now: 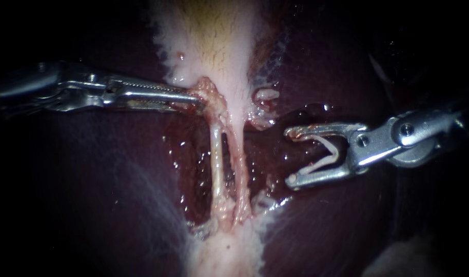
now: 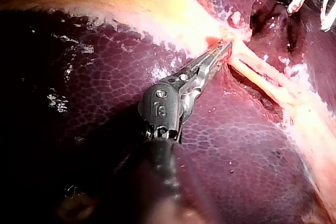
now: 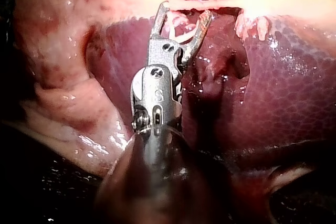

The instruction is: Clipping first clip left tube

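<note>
Centrally in the endoscope view, the left tube point(image 1: 216, 164) runs top to bottom over the liver point(image 1: 116, 195), just beside the right tube point(image 1: 240, 174). The left instrument point(image 1: 197, 98) is clenched on tissue point(image 1: 210, 88) at their upper end. The right instrument point(image 1: 290, 157), jaws spread, carries a clip point(image 1: 324, 153) between them, its mouth pointing at the tubes but apart from them. From the left wrist, both tubes point(image 2: 260, 81) stretch away ahead of the clenched jaws. From the right wrist, they lie crosswise just ahead of the clip point(image 3: 181, 35).
</note>
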You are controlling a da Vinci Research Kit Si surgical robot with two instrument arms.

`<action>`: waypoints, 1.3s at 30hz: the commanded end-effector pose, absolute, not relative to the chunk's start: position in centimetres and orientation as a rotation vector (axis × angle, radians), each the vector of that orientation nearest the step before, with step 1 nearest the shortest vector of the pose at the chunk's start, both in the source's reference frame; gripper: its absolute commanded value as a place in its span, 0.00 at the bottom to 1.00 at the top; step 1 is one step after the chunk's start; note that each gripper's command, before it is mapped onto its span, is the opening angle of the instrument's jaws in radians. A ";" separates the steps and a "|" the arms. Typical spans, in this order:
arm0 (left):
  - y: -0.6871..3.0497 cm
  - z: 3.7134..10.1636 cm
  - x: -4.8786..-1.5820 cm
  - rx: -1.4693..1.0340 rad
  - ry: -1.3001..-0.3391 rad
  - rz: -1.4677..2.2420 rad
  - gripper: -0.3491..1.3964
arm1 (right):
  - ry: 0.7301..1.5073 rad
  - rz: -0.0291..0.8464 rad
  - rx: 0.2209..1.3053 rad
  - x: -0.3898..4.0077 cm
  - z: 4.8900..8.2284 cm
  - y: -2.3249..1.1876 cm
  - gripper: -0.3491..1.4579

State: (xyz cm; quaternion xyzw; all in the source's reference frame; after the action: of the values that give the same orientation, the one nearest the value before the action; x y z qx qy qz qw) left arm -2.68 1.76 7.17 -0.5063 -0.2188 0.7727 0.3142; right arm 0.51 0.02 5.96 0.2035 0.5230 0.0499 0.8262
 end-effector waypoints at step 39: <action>1.83 6.02 -2.10 -1.365 -0.574 1.999 0.00 | 1.125 0.075 0.480 0.82 5.92 -0.12 0.47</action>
State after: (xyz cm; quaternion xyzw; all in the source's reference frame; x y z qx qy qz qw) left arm -2.10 1.83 6.01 -0.5195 -0.2186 0.7610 0.3214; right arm 0.86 -0.14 5.93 0.2247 0.5284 0.0342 0.8180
